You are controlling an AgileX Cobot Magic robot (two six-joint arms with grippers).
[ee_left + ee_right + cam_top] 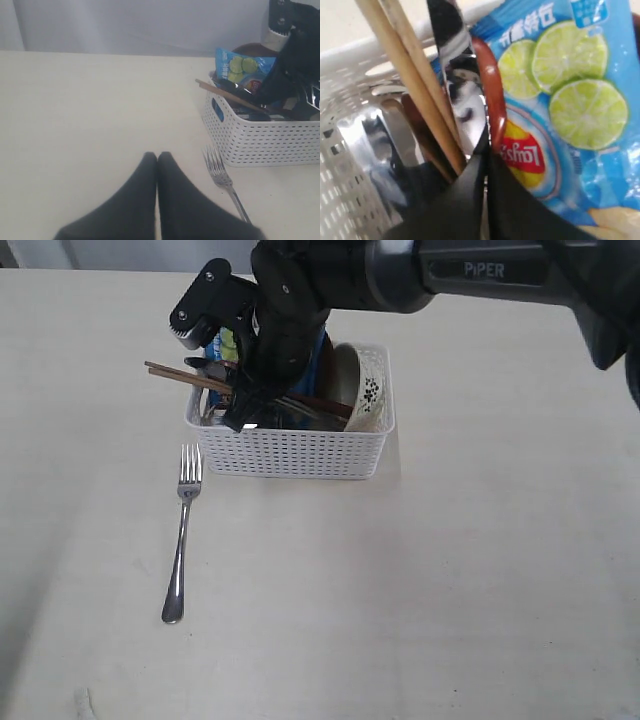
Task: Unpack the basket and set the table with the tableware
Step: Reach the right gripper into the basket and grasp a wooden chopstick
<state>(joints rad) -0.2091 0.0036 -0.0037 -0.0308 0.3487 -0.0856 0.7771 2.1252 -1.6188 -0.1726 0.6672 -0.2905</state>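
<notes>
A: Right jaws pressed together, tips down in the basket (290,452), where the knife (452,65) blade and the reddish spoon (492,85) handle meet. Whether they grip either: cannot tell.
B: Axis?
A: Both run lengthwise straight out from the tips. Chopsticks (415,85) slant just beside them.
B: Left jaws?
A: Closed, empty, over the tabletop (75,125) near the fork (220,175). Right arm is nearer. It hides the basket floor, and the bowl (370,390) is half seen
</notes>
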